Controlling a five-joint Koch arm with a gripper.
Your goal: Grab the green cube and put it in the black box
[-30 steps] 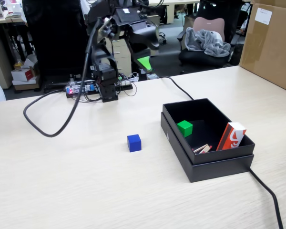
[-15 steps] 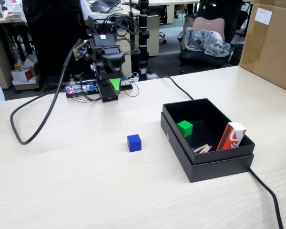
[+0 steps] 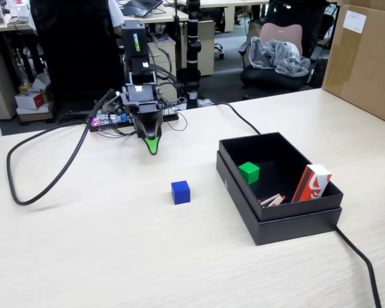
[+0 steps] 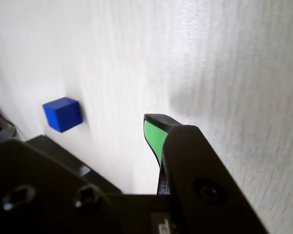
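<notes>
The green cube (image 3: pixel 249 172) lies inside the black box (image 3: pixel 289 224), near its left wall, at the right of the fixed view. My gripper (image 3: pixel 153 149) hangs tip-down over the table at the back, well left of the box and apart from both cubes. In the wrist view my gripper (image 4: pixel 80 130) is open. One green-padded fingertip (image 4: pixel 154 134) shows on the right with its pad bare, and the other jaw is swung out to the left edge. Nothing is held. The green cube is out of the wrist view, but part of the black box shows at its lower left.
A blue cube (image 3: pixel 180 192) (image 4: pixel 62 114) sits on the table between gripper and box. The box also holds a red-and-white pack (image 3: pixel 312 182) and small sticks (image 3: pixel 273 200). A black cable (image 3: pixel 32 192) loops at left, and another (image 3: pixel 359 256) runs past the box. A cardboard box (image 3: pixel 362 61) stands at the back right.
</notes>
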